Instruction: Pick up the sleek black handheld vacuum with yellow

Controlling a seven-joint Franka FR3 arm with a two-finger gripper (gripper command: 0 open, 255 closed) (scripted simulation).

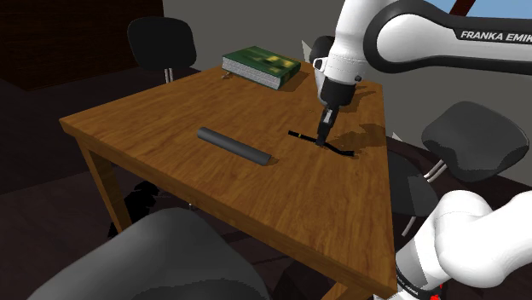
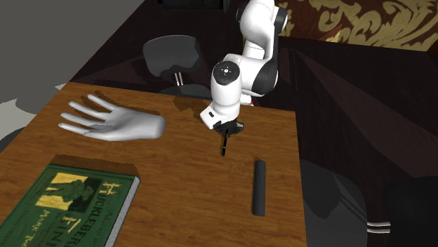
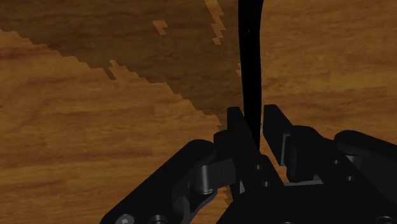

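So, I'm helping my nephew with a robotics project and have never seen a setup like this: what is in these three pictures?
It is one white robot arm working over a wooden table, rendered in a simulator. One picture looks down from beside the arm's base, one faces it across the table, and one comes from a camera on its hand. On the table lie a green book, a dark grey cylinder, a pale model hand and a thin black object. The black gripper is down at that thin object, which looks to lie on the wood. Whether it is gripped I cannot tell.
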